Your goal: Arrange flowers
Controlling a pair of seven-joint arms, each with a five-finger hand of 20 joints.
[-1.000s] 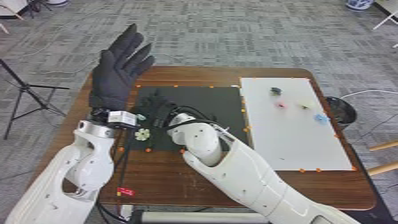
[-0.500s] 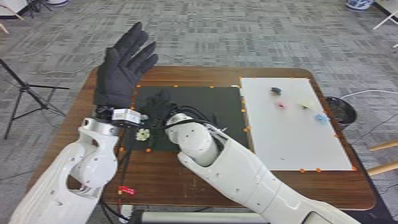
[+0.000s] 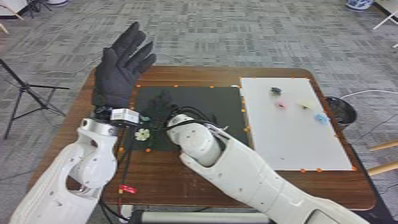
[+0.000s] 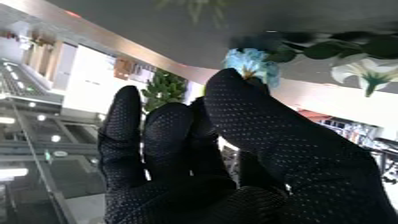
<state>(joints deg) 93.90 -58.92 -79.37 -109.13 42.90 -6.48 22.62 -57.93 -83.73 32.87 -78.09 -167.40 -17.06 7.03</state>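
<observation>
Black-gloved, your right hand (image 4: 182,197) has relaxed fingers by a blue bloom (image 4: 255,60), your left hand (image 3: 115,82) spread. Four small flowers (image 3: 321,118) lie on the white board (image 3: 298,145); with a white flower (image 3: 142,134) on the dark mat (image 3: 213,95), you're likely partway through

On the white sheet (image 3: 293,135), a dark flower (image 3: 276,90), a pink flower (image 3: 281,105), a pale yellow flower (image 3: 305,106) and a blue flower (image 3: 321,118) are lying apart. A white flower (image 3: 142,134) (petals spread) is resting near the black mat's (image 3: 209,95) left edge. In the right wrist view, dark green leaves (image 4: 333,49) are showing near a ruffled, light-blue bloom (image 4: 252,63).
</observation>
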